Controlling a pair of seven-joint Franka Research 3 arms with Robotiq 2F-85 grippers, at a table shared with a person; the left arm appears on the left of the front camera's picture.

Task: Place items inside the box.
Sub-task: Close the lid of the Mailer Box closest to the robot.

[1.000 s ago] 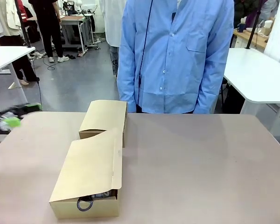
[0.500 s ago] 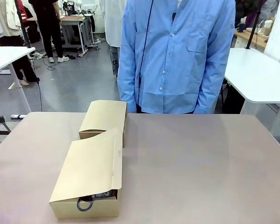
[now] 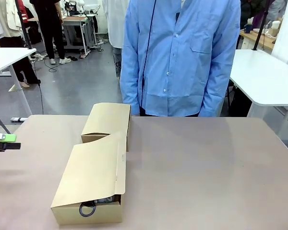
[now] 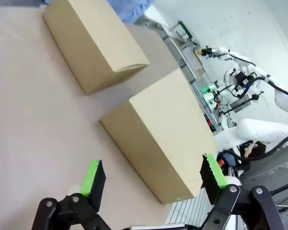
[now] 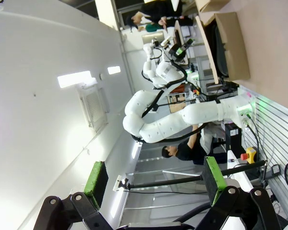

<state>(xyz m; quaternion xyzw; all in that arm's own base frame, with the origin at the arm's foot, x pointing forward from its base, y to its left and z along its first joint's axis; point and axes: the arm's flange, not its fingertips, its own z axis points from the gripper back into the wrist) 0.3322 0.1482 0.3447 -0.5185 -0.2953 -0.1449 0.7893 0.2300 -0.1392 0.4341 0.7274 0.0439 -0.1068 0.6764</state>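
The left gripper (image 4: pixel 151 175) hangs with its jaws wide apart and nothing between them, above bare table (image 3: pixel 206 163) at the left edge; the right gripper (image 5: pixel 153 179) is likewise spread wide and empty, aimed away from the table. The box (image 3: pixel 93 177) lies near the front edge, lid down, a dark ring, probably the pouch (image 3: pixel 88 209) pull, poking out of its front gap. A second box (image 3: pixel 107 120) stands just beyond its far end. A person (image 3: pixel 180 57) stands beyond the far edge. The right half lies open.
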